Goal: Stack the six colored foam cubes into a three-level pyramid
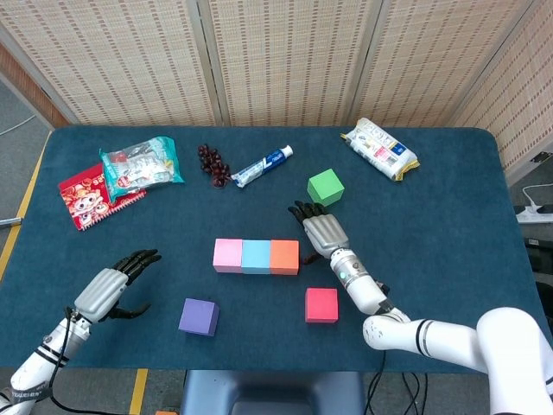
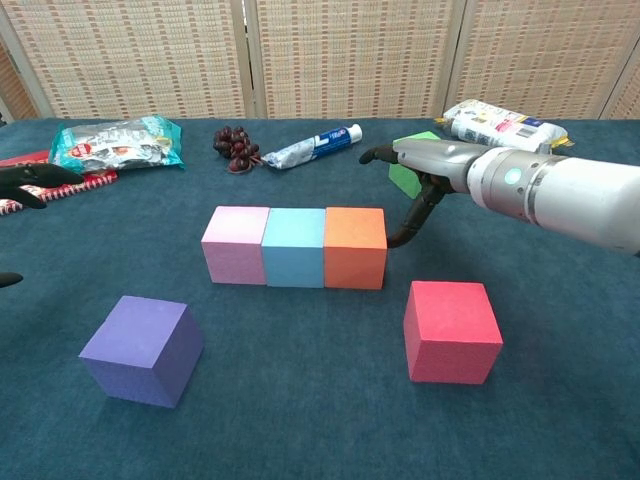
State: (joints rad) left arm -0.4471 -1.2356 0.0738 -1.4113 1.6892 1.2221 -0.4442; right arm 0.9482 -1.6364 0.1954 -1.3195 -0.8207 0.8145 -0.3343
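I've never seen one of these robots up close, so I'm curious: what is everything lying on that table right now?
pink cube: one, pink, left end of the row of three at table centre
blue cube: one, light blue, middle of the row
orange cube: one, orange, right end of the row
red cube: one, red, near edge, right of the row
purple cube: one, purple, near edge, left
green cube: one, green, beyond the row
toothpaste tube: one, blue and white, far side
grapes: one bunch, dark, beside the tube
snack bags: silvery-green, beside a red spiral notebook, far left; white, far right
left hand: open, near left
right hand: open, beside the orange cube
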